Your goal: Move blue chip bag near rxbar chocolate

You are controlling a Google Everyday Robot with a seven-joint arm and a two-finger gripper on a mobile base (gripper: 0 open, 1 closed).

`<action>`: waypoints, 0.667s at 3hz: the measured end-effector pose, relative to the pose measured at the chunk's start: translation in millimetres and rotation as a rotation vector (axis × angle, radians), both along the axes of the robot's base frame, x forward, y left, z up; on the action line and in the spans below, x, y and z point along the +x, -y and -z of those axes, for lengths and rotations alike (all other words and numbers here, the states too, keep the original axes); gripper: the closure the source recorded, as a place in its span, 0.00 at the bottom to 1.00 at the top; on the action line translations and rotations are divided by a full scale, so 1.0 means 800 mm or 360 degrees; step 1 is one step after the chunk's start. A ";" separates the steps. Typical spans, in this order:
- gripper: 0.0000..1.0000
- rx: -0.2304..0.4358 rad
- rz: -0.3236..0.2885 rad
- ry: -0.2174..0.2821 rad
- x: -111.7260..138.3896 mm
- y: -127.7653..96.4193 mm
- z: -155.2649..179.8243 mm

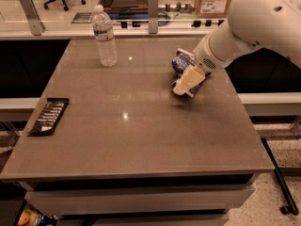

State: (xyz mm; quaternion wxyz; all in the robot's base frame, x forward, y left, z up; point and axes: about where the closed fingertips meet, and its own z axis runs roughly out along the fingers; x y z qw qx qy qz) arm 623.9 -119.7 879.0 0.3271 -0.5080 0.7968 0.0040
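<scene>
Your gripper point(187, 83) at right side of table point(141, 145), closing around bag point(181, 61); bag still on tabletop. Bar point(48, 116) at far left edge, well apart. Grasp not done yet; you have whole carry leftward and set-down left.

Upright water bottle point(105, 36) on table point(141, 140)
</scene>
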 end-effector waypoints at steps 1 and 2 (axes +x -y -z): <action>0.41 -0.0001 -0.0003 0.0001 -0.001 -0.001 -0.001; 0.64 -0.0003 -0.0005 0.0002 -0.001 -0.002 -0.001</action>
